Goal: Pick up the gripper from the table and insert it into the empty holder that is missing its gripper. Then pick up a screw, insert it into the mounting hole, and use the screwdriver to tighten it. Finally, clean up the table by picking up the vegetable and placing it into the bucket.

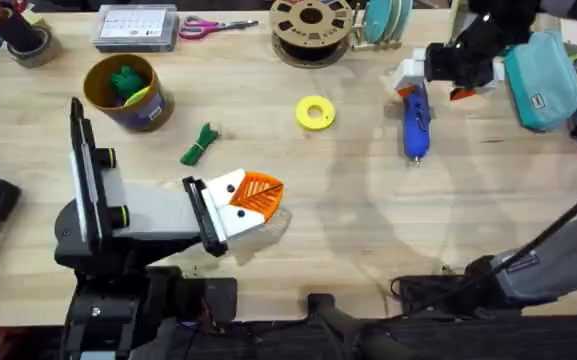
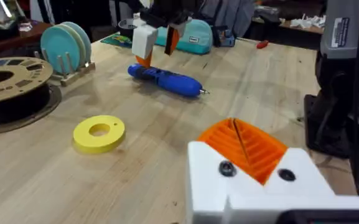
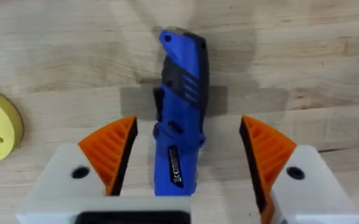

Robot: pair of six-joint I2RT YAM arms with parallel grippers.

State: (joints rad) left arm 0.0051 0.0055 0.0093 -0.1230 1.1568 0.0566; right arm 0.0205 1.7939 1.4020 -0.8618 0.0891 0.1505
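Observation:
The blue screwdriver (image 1: 415,122) (image 2: 167,78) (image 3: 180,99) lies flat on the table at the right, tip toward the front. My right gripper (image 1: 433,85) (image 2: 158,46) (image 3: 188,127) stands open over its rear end, one orange pad on each side and apart from it. My left gripper (image 1: 266,195) (image 2: 241,142) rests low at the front centre, shut with its orange pads together and nothing visible between them. The dark-green vegetable (image 1: 200,145) lies just behind it. At the back left stands the yellow bucket (image 1: 148,112). The gripper piece and the screw are already fitted in the holder on my left arm.
A green bundle with a yellow piece (image 1: 128,83) sits in the bucket. A yellow ring (image 1: 315,112) (image 2: 99,132) lies mid-table. Along the back edge are a brown spool (image 1: 311,30), scissors (image 1: 213,27) and teal plates (image 2: 67,43). A teal pouch (image 1: 543,75) sits right of my right gripper.

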